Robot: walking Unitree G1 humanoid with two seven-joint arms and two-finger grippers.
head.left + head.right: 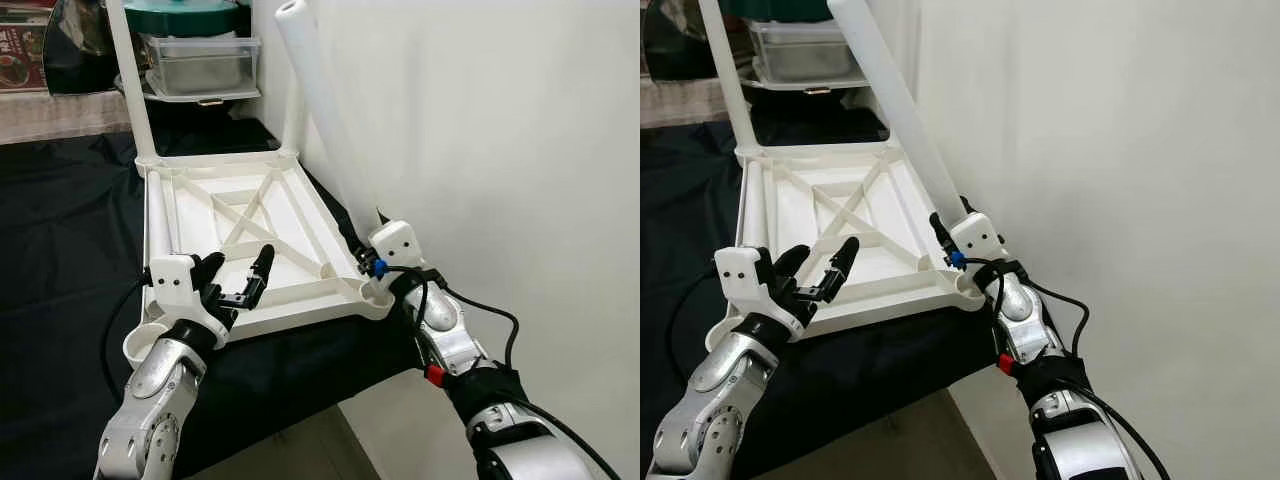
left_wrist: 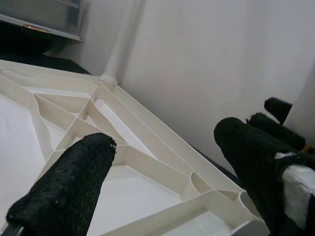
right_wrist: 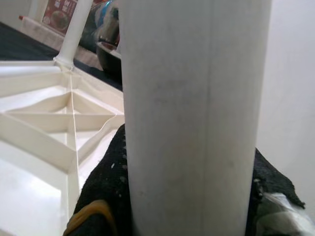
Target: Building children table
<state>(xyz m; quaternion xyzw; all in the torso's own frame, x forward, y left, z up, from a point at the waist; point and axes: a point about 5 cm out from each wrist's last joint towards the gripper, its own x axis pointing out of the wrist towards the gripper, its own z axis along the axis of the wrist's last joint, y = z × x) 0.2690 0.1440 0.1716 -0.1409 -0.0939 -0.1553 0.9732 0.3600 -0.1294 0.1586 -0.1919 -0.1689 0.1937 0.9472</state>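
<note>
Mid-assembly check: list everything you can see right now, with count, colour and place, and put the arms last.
White plastic table top: one, upside down with ribbed underside up, lying on the black cloth.
White plastic table legs: four; one lying along the table top's left side, two standing upright in the far corner sockets, one leaning, held over the near right corner socket.
Near corner sockets: two, white; near left and near right with no leg seated.
Black cloth: one, under the table top.
Clear plastic storage box: one, behind the table top, dark green lid-like thing above it.
White wall: on the right.
Left gripper: black fingers open, above the table top's near edge.
Right gripper: shut on the leaning leg's lower end.
</note>
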